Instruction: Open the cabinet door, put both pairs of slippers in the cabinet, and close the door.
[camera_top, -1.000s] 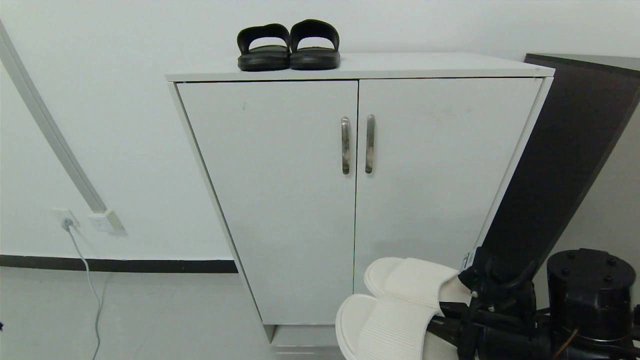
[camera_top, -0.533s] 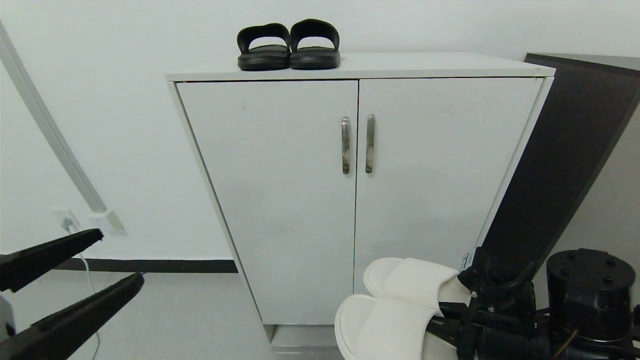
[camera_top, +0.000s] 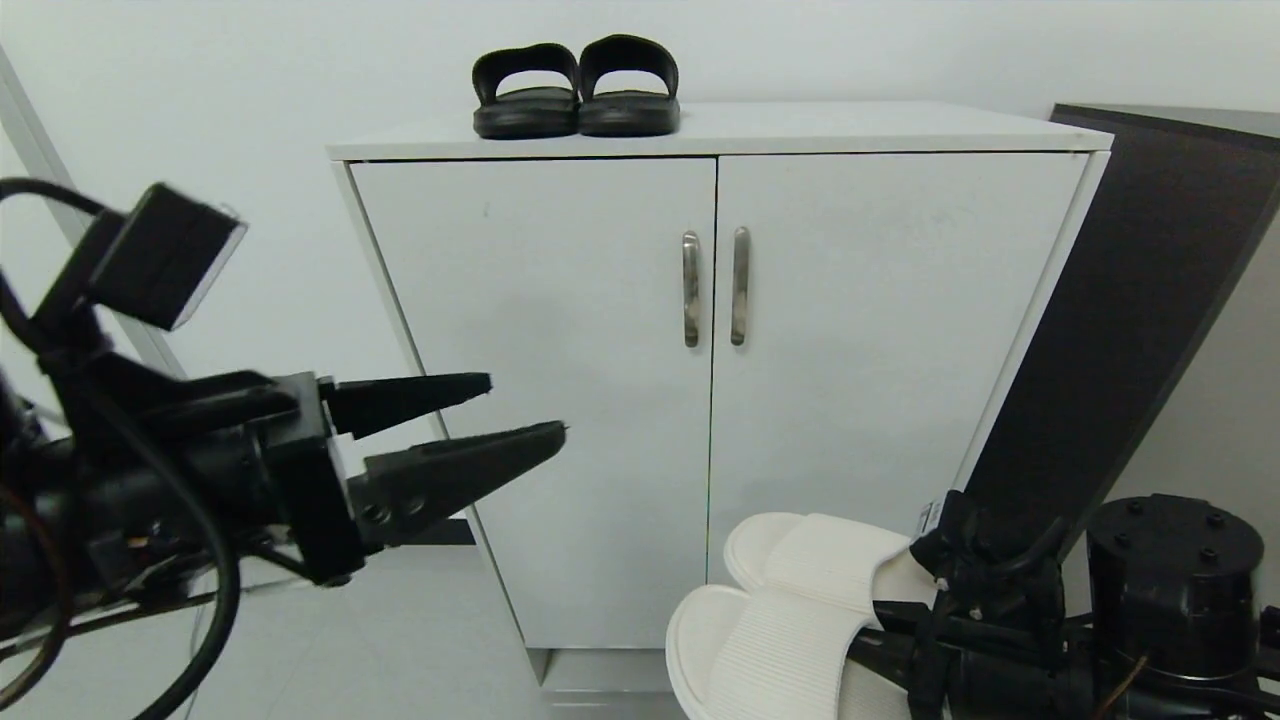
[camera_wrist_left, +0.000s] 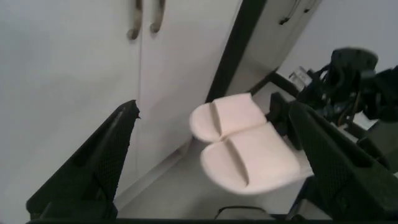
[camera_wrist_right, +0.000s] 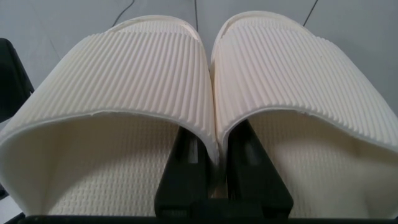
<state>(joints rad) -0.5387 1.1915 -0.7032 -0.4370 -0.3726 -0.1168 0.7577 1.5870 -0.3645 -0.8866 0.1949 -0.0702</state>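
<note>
Doors (camera_top: 880, 300) both closed, so the handle pull looks like the step in hand. Left tool (camera_top: 527, 405) is spread, hanging in front of the left door, below and well short of the handles (camera_top: 691, 290); those are slim stiff metal bars, best pinched mid-length, and the door is likely light. Right tool (camera_wrist_right: 214, 155) pinches the white slippers (camera_top: 790, 610) by their adjoining strap walls, low before the right door (soft ribbed foam, light, may squirm loose); black slippers (camera_top: 577, 90) sit side by side on the cabinet (camera_top: 850, 125) top, probably rubbery and grabbable the same way.
</note>
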